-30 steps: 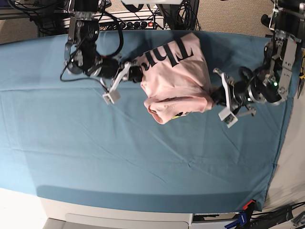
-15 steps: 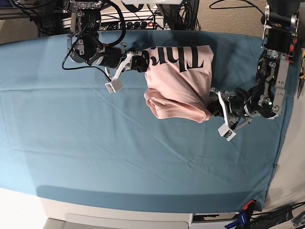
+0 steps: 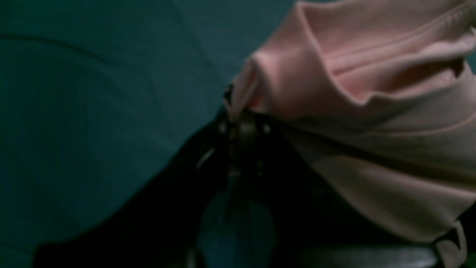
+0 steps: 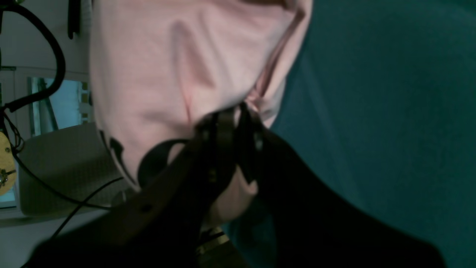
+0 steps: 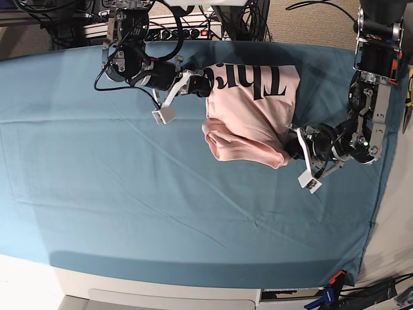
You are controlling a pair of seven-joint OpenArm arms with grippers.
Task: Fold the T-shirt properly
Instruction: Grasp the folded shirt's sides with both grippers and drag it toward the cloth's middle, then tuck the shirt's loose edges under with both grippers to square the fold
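Note:
The pale pink T-shirt (image 5: 248, 119) hangs bunched between both arms above the teal tablecloth (image 5: 129, 194), its black lettering (image 5: 255, 79) facing up at the far edge. My right gripper (image 5: 205, 84), on the left of the base view, is shut on the shirt's upper left corner; the right wrist view shows its jaws pinching pink cloth (image 4: 167, 74). My left gripper (image 5: 292, 145), on the right of the base view, is shut on the shirt's lower right corner; the left wrist view shows folds of pink cloth (image 3: 353, 93) held at the jaws.
The teal tablecloth covers the whole table, with its front edge (image 5: 193, 274) near the bottom. Cables and equipment (image 5: 187, 26) lie behind the far edge. The cloth's right edge (image 5: 381, 194) drops off beside the left arm.
Both arms have carried the shirt to the right. The shirt has stayed about as wide at the top, and the lettering shows about as much as before.

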